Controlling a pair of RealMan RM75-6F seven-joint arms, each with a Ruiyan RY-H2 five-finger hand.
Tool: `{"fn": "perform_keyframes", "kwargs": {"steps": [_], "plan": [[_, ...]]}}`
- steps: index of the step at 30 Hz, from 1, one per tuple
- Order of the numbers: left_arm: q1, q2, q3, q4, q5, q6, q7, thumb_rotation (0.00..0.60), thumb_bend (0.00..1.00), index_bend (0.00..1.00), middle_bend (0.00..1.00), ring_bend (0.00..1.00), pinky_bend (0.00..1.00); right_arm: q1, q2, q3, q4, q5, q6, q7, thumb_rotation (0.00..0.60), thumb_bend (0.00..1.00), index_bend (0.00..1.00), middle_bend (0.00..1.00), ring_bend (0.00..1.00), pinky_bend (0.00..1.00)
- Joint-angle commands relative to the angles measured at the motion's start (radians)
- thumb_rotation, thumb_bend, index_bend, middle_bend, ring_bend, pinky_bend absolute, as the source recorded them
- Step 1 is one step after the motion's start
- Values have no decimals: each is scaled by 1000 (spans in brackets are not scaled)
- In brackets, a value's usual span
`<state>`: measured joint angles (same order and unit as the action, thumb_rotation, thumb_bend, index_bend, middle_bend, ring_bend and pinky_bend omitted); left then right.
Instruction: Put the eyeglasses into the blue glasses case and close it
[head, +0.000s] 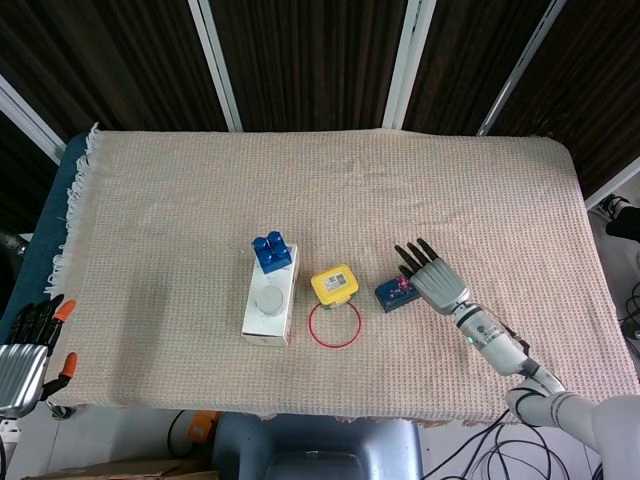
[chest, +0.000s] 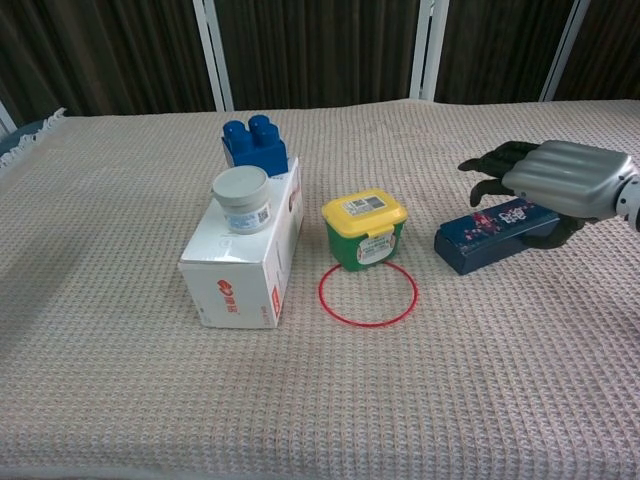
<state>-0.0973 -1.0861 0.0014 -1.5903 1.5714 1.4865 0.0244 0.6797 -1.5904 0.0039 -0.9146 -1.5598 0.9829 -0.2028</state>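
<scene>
The long dark blue box lay shut on the woven beige cloth, right of the green tub with a yellow lid and the thin red ring. I had my right hand over its far end, fingers spread, and I could not tell if they touched it. My left hand hung off the table's edge with nothing in it, fingers loosely apart.
</scene>
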Motion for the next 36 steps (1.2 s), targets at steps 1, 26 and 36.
{"fn": "perform_keyframes", "kwargs": {"steps": [1, 26, 36], "plan": [[0, 0, 1, 0, 2, 0, 0, 600, 447, 0, 0, 0, 36, 2, -6, 2, 4, 3, -5, -6, 600, 414, 451, 19, 0, 0], [-2, -4, 2, -1, 1, -7, 12, 600, 447, 0, 0, 0, 36, -44, 53, 17, -87, 13, 86, 20, 600, 404, 191, 0, 0, 0], [5, -3, -1, 1, 5, 15, 4, 600, 447, 0, 0, 0, 35, -414, 342, -64, -675, 89, 495, -133, 600, 403, 112, 0, 0, 0]]}}
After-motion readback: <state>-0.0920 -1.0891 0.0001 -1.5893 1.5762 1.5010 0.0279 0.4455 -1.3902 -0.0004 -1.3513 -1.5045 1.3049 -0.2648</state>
